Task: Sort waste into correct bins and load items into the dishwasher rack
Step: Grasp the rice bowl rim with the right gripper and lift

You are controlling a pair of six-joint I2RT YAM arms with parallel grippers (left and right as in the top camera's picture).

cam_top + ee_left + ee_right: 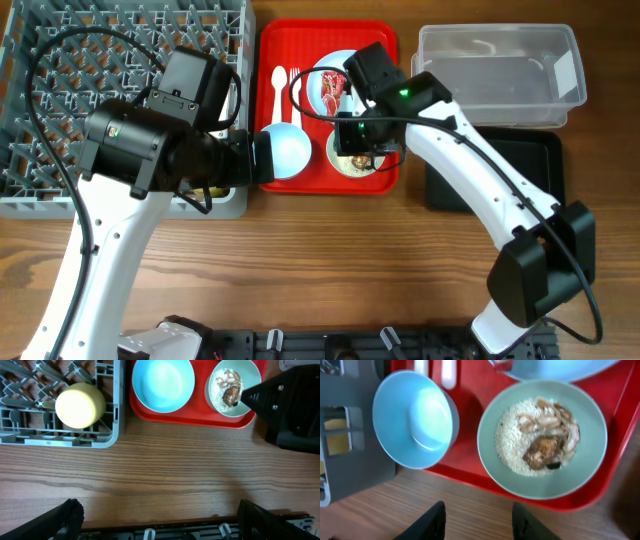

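Wooden table (330,270) carries a grey rack (30,203) far left, a red tray (270,40) in the middle, a clear tub (500,75) far right and a black tray (540,165) just nearer; the yellow cup (80,405) sits in the rack's near right corner; blue bowl (285,148) and green bowl (542,437) of rice and scraps sit along the red tray's near edge; left gripper (159,507) hangs by the rack's near right corner, fingers wide apart, empty; right gripper (477,515) is spread too, empty, just near of the green bowl.

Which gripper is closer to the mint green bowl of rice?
Right. The right gripper hangs open just short of the mint green bowl; the left gripper is off by the dishwasher rack corner, with the pale blue bowl between.
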